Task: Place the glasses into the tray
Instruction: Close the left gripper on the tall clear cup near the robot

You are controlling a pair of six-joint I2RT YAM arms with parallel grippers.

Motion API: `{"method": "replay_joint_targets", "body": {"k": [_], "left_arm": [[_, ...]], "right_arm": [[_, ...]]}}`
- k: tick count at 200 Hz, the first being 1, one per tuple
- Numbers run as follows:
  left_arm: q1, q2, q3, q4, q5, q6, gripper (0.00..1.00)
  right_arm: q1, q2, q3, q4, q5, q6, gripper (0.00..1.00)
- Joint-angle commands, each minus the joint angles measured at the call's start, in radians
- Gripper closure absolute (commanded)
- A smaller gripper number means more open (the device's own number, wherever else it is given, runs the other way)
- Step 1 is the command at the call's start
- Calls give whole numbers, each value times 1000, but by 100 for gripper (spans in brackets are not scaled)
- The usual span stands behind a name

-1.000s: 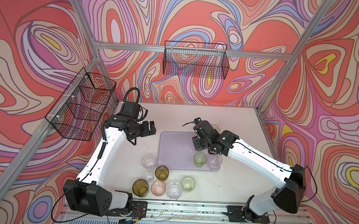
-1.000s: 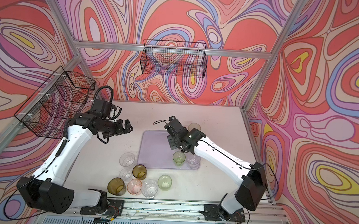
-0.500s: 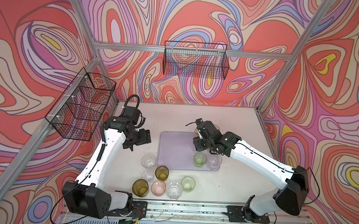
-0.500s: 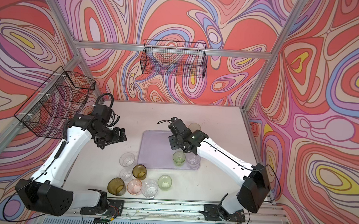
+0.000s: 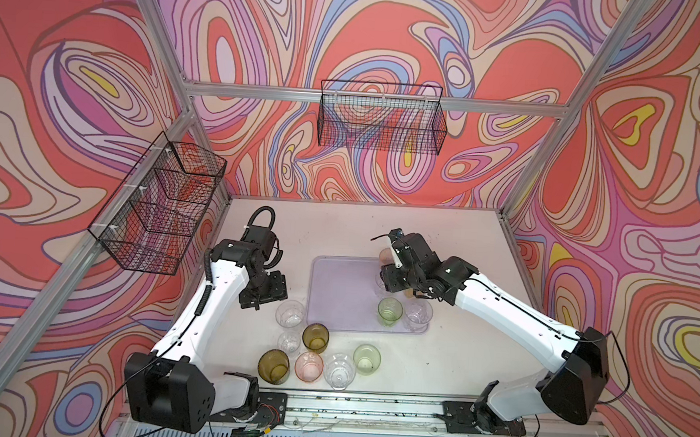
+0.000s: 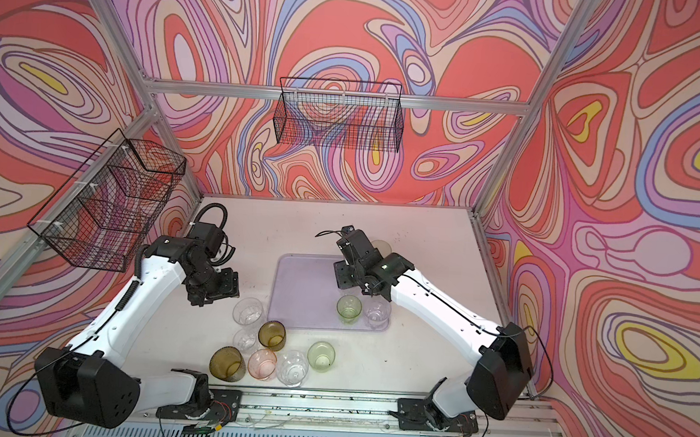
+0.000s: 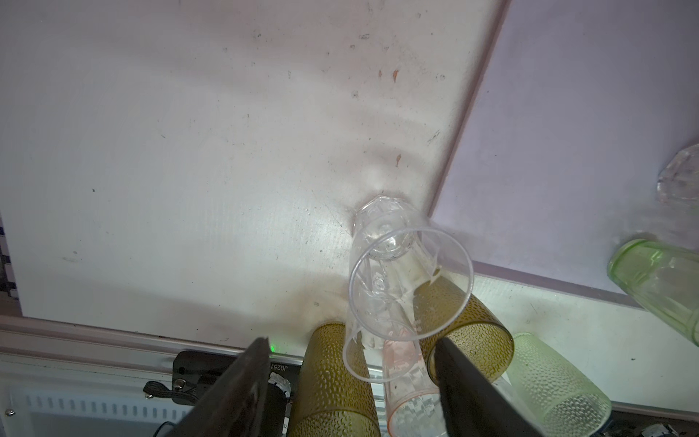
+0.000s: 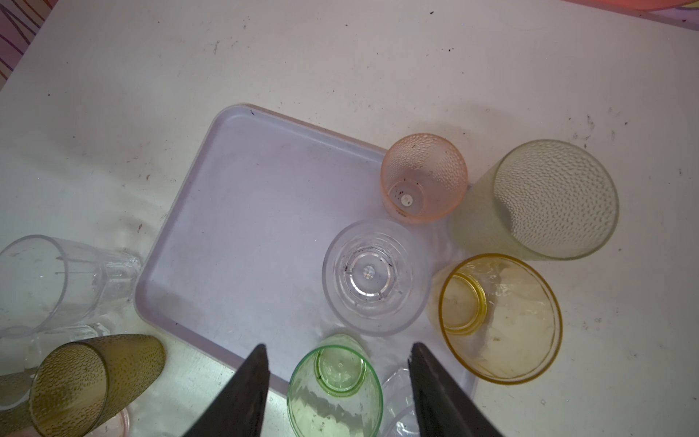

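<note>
**Lining up on the clear glass by the tray**

Swirl-patterned walls (image 5: 98, 87) box in a white desk (image 5: 339, 231), with the lilac tray (image 5: 335, 293) at its middle. The left gripper (image 7: 351, 339) hovers off the tray's near-left corner, jaws released and empty. The right gripper (image 8: 337, 345) hangs above the tray's right half, jaws also apart, grasping nothing. A green glass (image 5: 389, 311) and others stand along the tray's right side. A clear glass (image 5: 290, 313) stands on the desk just beside the tray's near-left corner, and a cluster (image 5: 309, 367) of six more sits in front of the tray.

The step in hand looks like picking that clear glass. Best to centre the jaws across its rim and descend straight, since an olive glass (image 5: 315, 337) stands near it, by the tray's corner, and a wide jaw could tip it. Close gently on the thin, slick wall, lift above the tray's low rim, and set down in its bare left half.
</note>
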Motion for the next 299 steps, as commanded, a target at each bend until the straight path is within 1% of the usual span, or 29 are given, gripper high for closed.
{"method": "replay_joint_targets", "body": {"k": [1, 14, 30, 60, 89, 144, 161, 172, 235, 247, 256, 299], "left_arm": [[-4, 12, -30, 9, 7, -14, 38], [-4, 19, -42, 20, 9, -17, 40], [-4, 28, -54, 27, 6, -15, 46], [-5, 48, -80, 51, 27, -18, 48], [-4, 71, -92, 68, 55, -18, 56], [-4, 100, -105, 71, 46, -22, 60], [-4, 103, -113, 74, 47, -30, 62], [-4, 103, -120, 79, 55, -33, 65], [-4, 112, -152, 96, 78, -47, 67], [-4, 117, -157, 104, 85, -52, 68], [-4, 120, -159, 110, 90, -53, 70], [-4, 126, -165, 120, 84, -54, 74]], "right_arm": [[-5, -14, -10, 11, -11, 9, 39], [-5, -14, -10, 8, -10, 8, 39], [-5, -16, -8, 3, -7, 9, 39], [-7, -12, -1, -1, -7, 6, 39], [-7, -7, 6, -7, -3, 4, 39], [-11, -12, 1, -7, -12, 4, 39], [-13, -13, 1, -9, -9, 6, 39], [-16, -13, 2, -10, -10, 5, 39], [-17, -12, 2, -12, -14, 6, 39], [-19, -13, 2, -12, -14, 6, 39], [-19, -13, 1, -13, -14, 5, 39], [-21, -10, -4, -12, -18, 4, 39]]}}
